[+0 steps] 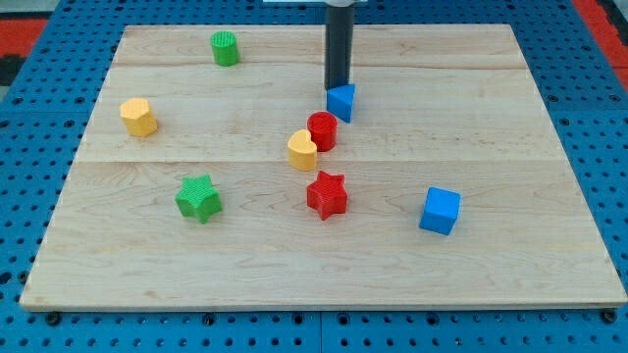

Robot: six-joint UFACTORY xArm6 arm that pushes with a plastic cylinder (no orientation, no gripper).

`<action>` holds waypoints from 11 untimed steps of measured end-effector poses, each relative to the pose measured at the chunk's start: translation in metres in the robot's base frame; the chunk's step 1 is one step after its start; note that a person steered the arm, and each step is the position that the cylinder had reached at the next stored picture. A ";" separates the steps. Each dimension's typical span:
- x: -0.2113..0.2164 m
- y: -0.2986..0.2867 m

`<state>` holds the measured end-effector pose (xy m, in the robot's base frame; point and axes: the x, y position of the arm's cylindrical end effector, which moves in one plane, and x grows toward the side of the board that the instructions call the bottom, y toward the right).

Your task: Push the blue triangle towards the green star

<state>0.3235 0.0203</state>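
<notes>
The blue triangle (341, 102) lies on the wooden board, a little above and right of centre. My tip (338, 86) stands at the triangle's top edge, touching or nearly touching it. The green star (199, 198) lies at the view's lower left, far from the triangle. A red cylinder (322, 130) sits just below and left of the triangle, on the line between triangle and star, with a yellow heart-shaped block (302, 151) against it.
A red star (327, 194) lies below the centre. A blue cube (440, 211) is at the lower right. A yellow block (139, 117) is at the left, a green cylinder (225, 48) at the top left. The board's edge (324, 308) borders blue pegboard.
</notes>
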 end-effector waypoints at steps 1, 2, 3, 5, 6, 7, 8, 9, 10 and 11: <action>-0.017 -0.001; 0.005 0.057; 0.034 0.067; 0.043 -0.004; 0.028 0.025; 0.016 0.077; 0.007 0.041; 0.019 -0.038; 0.008 0.008; -0.008 -0.001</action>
<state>0.3150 0.0190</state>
